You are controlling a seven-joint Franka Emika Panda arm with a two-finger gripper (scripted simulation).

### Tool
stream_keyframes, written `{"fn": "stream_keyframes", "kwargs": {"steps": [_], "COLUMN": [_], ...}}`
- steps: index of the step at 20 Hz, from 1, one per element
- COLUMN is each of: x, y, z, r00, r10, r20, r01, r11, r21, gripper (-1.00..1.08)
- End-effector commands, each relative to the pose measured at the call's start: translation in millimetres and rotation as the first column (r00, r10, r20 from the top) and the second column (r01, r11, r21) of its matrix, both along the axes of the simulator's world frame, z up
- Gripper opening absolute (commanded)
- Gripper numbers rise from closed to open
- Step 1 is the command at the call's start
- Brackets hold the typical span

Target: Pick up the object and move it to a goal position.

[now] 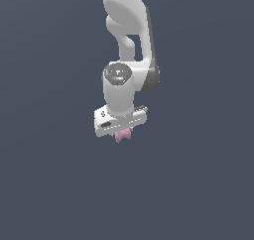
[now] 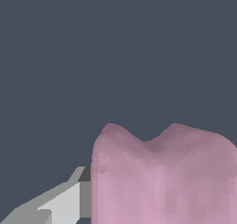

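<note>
Hanging from the top of the exterior view, the white Panda arm (image 1: 126, 40) points its wrist straight down over a plain dark grey-blue surface (image 1: 49, 184), and the broad white body of the gripper (image 1: 122, 132) sits tilted, its end toward the exterior view's left a little lower than the other. Just beneath that body, the pink object (image 1: 122, 135) peeks out; only its lower part shows there, a small matte lobed shape narrower than the white body above it. The jaws themselves are hidden in the exterior view by the body and the object. In the wrist view the pink object (image 2: 162, 177) fills much of the frame, very close to the camera, with two rounded humps and a dip between them that gives it a pinched, bow-tie outline. One grey and white finger (image 2: 69, 202) lies flat against the side of the object, touching it; the other finger is out of frame. The jaws appear closed on the object, gripping it across its width. Whether the object rests on the surface or is lifted clear of it cannot be told, as no shadow or contact line shows in either view.
</note>
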State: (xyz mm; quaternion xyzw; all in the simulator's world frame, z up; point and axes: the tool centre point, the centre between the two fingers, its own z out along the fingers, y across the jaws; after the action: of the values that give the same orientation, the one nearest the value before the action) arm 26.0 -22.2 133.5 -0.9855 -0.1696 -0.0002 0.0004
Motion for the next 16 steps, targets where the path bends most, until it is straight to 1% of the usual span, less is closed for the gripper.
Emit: {"fn": "stream_keyframes", "kwargs": {"steps": [1,11,16], "x": [5,29,39], "y": [-14,-72,-96], "z": [25,124,164], "r00": [1.000,1.000,1.000], "r10": [0.000,0.000,0.000], "r20": [0.000,0.000,0.000], "r01": [0.000,0.000,0.000], "r11": [1.000,1.000,1.000], "r21": [0.000,0.001,0.001], "gripper": [-1.00,-1.00,-1.00]}}
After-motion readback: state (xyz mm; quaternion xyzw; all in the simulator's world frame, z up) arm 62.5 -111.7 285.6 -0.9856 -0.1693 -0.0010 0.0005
